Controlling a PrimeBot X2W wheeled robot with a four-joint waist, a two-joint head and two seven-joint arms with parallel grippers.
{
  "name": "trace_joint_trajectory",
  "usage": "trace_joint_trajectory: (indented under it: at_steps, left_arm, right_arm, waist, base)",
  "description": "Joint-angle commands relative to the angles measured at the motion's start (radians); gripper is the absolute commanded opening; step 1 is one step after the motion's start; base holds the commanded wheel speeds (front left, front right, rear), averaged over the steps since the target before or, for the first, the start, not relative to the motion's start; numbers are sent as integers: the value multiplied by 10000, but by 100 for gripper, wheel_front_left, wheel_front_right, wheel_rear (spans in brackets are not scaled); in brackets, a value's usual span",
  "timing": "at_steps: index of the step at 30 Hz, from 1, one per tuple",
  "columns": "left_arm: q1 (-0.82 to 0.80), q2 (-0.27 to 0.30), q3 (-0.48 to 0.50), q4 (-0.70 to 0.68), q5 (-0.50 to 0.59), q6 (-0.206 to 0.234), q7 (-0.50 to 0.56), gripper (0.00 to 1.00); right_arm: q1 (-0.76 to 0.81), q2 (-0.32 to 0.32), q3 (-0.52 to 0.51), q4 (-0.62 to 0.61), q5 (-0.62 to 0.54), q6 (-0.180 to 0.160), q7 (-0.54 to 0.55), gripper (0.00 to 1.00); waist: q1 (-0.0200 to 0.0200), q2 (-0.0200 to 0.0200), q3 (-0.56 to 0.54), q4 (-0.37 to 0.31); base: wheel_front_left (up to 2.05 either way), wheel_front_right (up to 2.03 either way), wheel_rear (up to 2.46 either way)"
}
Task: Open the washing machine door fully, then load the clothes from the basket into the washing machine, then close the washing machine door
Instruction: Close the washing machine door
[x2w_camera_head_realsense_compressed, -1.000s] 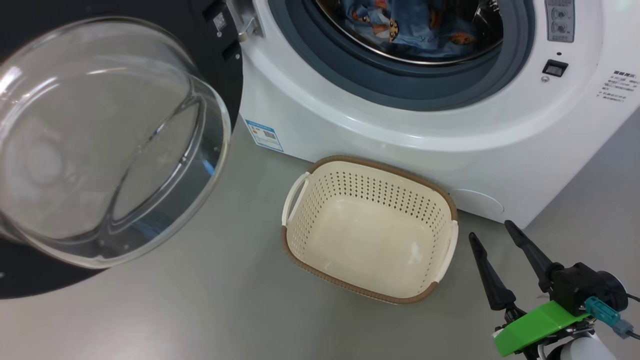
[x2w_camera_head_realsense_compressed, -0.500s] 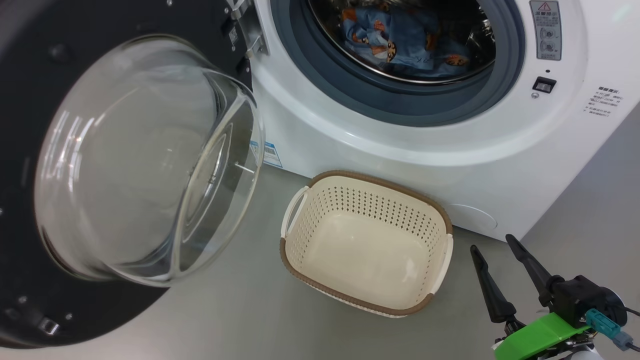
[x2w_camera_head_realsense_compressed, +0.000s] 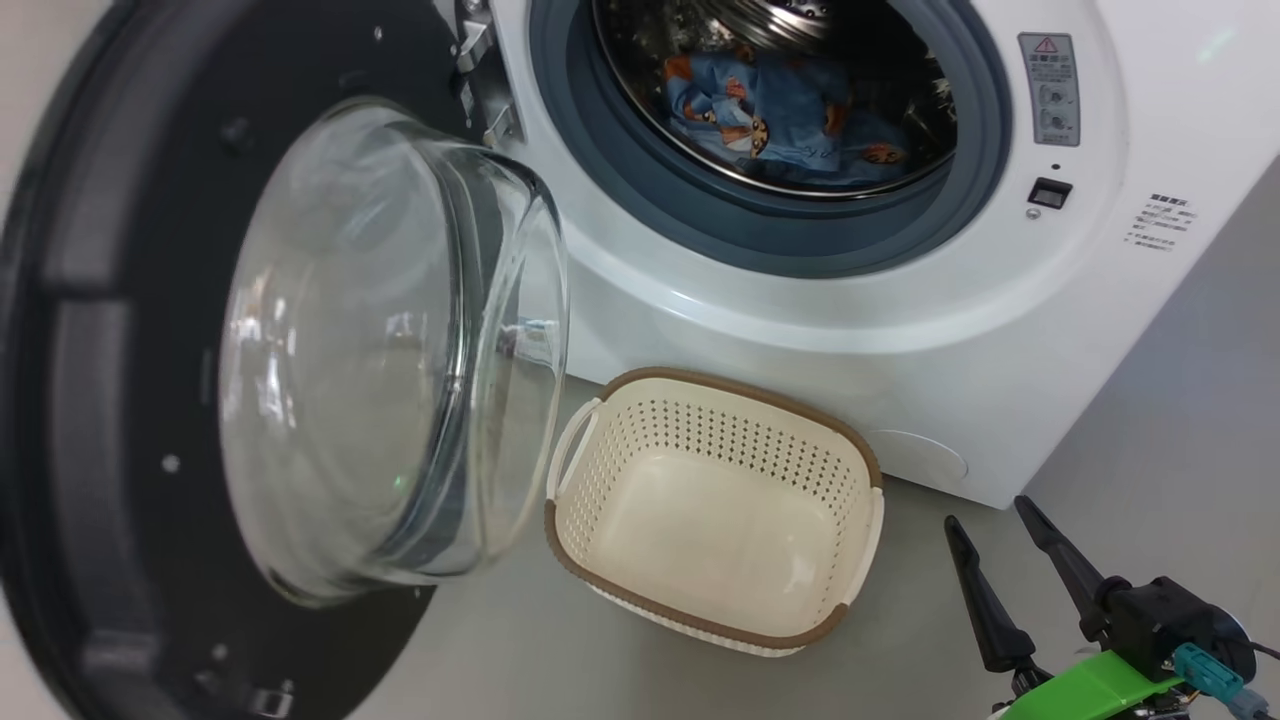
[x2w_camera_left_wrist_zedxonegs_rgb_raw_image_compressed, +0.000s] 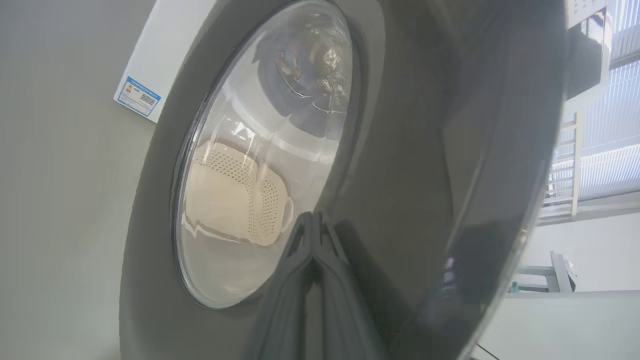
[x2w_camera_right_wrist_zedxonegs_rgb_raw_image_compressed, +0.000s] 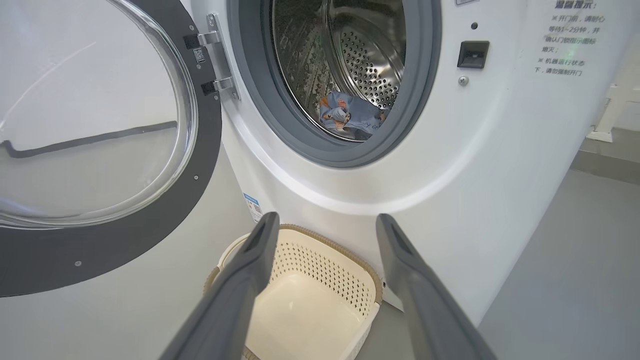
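Washing machine: We see the washing machine (x2w_camera_head_realsense_compressed: 800, 330) white and front-loading, across the top of the head view. Its grey gasket (x2w_camera_head_realsense_compressed: 600, 170) and steel drum (x2w_camera_right_wrist_zedxonegs_rgb_raw_image_compressed: 370, 60) are uncovered.
Washing machine door: The washing machine door (x2w_camera_head_realsense_compressed: 330, 360) stands swung out on its hinge (x2w_camera_right_wrist_zedxonegs_rgb_raw_image_compressed: 212, 60) at the left of the opening. It is well clear of the gasket, and its bulging glass bowl faces the basket.
Basket: The basket (x2w_camera_head_realsense_compressed: 700, 440) sits empty on the grey floor (x2w_camera_head_realsense_compressed: 1150, 400), below the drum mouth and close to the machine's base. We cannot tell whether it touches the machine.
Clothes: The clothes (x2w_camera_head_realsense_compressed: 775, 115), blue with small bears, lie in the bottom of the drum.
Right gripper: The right gripper (x2w_camera_head_realsense_compressed: 985, 510) hovers low at the right of the basket. Its fingers are spread apart and hold nothing.
Left gripper: In the left wrist view we find the left gripper (x2w_camera_left_wrist_zedxonegs_rgb_raw_image_compressed: 312, 216) with both fingers pressed together and nothing between them. The tips are at the door's glossy black outer face, just beside the window's edge. They are pushing it toward closed.
Blue label: The blue label (x2w_camera_left_wrist_zedxonegs_rgb_raw_image_compressed: 137, 96) sits on the machine's lower corner, beyond the door's rim.
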Motion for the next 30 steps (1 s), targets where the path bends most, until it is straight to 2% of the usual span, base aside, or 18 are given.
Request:
trace_joint_trajectory:
  at_steps: [1,16,30]
  left_arm:
    - [-101,426,349,-558,-105,-71,181,0]
    - [-28,-715,-87,-2140,-196,-71,632,0]
    - [-992,-2181,-784,-2142,521,-71,77,0]
  right_arm:
    - [98,7,131,-263,3,14,-49,100]
    - [373,233,-47,-348,0,14,-49,100]
    - [453,429,-306,-500,-37,14,-49,100]
  waist:
    - [0,0,-72,-103]
    - [0,0,-445,-1251]
    - [0,0,-426,-3153]
  base:
    - [0,0,0]
    - [0,0,0]
    - [0,0,0]
